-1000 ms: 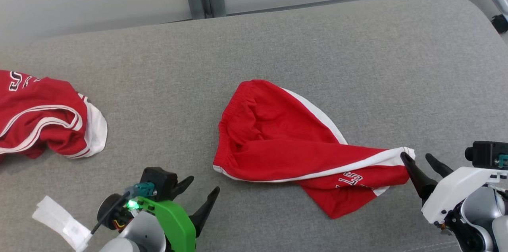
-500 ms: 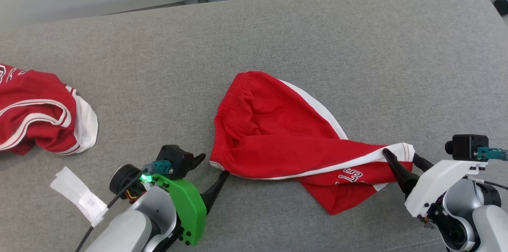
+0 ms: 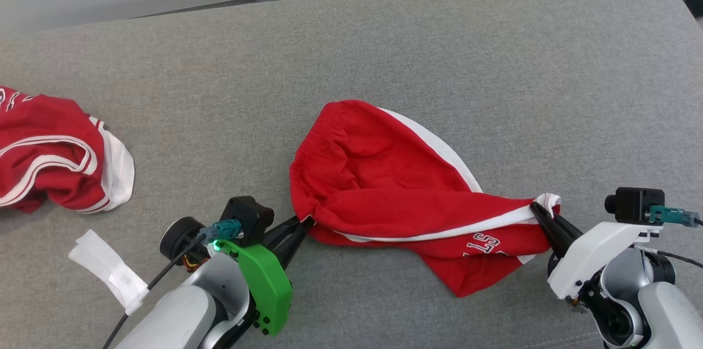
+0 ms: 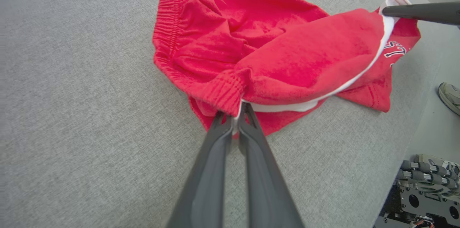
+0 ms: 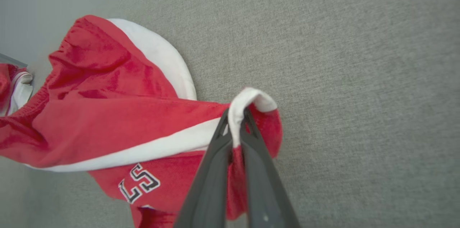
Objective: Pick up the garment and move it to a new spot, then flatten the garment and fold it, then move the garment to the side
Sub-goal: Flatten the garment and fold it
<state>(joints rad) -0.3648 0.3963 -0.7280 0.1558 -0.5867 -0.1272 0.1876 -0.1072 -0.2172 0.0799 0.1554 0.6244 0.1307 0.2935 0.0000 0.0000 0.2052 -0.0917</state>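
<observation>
The garment (image 3: 395,195) is a pair of red shorts with white side stripes and lettering, lying crumpled in the middle of the grey cushion (image 3: 384,52). My left gripper (image 3: 303,223) is shut on its waistband corner at the left end, and the pinch shows in the left wrist view (image 4: 235,111). My right gripper (image 3: 537,207) is shut on the white hem at the right end, with the cloth bunched over its tips in the right wrist view (image 5: 235,115). Both pinched corners are lifted slightly off the cushion.
A second red and white garment (image 3: 55,156) lies bunched at the cushion's far left. A white scrap (image 3: 107,269) lies near the front left by my left arm. A shoe (image 4: 449,97) stands on the floor past the cushion's edge.
Both grippers reached the shorts and went from open to shut on them, left on the waistband corner, right on the hem. The cloth bunched up at both ends. The camera tilted slightly.
</observation>
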